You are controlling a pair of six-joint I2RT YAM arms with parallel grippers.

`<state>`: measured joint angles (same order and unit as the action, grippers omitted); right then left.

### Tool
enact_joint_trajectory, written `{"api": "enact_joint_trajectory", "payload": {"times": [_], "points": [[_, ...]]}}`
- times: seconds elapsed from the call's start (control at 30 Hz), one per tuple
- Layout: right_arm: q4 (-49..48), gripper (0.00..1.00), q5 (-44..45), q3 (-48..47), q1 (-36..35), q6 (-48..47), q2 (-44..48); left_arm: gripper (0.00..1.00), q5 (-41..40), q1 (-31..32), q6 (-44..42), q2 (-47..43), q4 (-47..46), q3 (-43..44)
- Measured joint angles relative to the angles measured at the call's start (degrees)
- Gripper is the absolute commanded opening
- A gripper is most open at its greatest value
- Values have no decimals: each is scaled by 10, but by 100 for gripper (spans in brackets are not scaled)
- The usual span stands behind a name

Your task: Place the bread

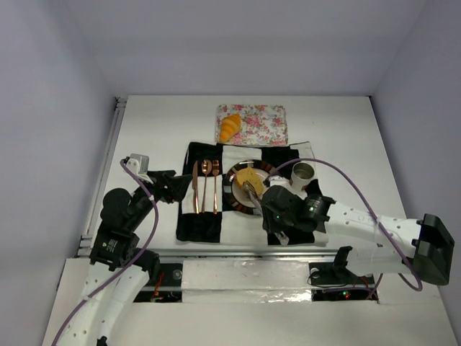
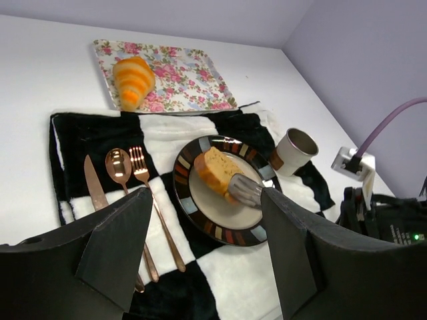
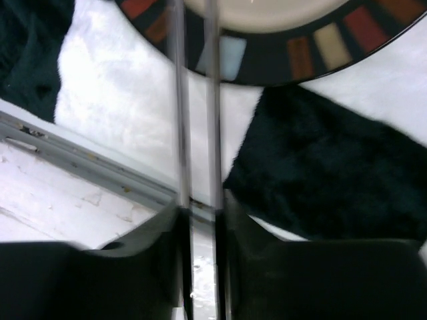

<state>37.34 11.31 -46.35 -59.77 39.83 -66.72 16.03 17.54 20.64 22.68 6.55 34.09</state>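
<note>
The flat yellow-tan slice lies on the striped-rim plate; in the left wrist view the slice sits on the upper-left part of the plate. The ridged orange croissant lies on the floral tray. My right gripper is shut on metal tongs. The tips of the tongs rest at the slice's near end. My left gripper is open and empty, left of the cutlery.
A knife, spoon and fork lie on the black-and-white checked cloth left of the plate. A cup stands right of the plate. The table's metal front rail runs under the right gripper.
</note>
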Motion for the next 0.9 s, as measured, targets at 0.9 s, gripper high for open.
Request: {"api": "enact_joint_trajectory", "payload": {"times": [0.9], "points": [[-143,53,-33,-263,176,-7,-278,63,0,0,0,-16,0,-5]]}}
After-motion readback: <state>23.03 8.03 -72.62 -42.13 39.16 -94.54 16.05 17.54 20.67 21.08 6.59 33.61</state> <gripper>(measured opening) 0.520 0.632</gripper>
